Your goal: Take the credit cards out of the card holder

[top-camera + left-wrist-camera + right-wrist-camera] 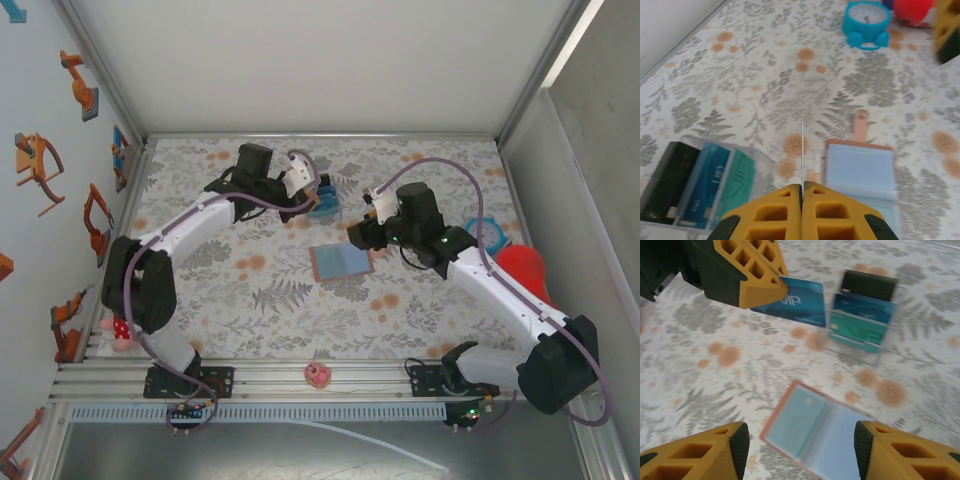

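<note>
My left jaws are clamped on a blue card (797, 302) by its edge beside the clear box (862, 315), I'd guess to slot it in; right jaws apart over the card holder (820, 432), open on the table (250, 310).

The left arm (190, 228) stretches forward and inward from its base, its wrist turned toward the right arm (500, 290). The left gripper (802, 187) has its yellow fingers (757, 290) pressed together, pinching a credit card (796, 302) by one edge. The right arm angles in from the opposite side. The right gripper (798, 436) points sideways toward the left arm with its fingers spread wide apart.
</note>
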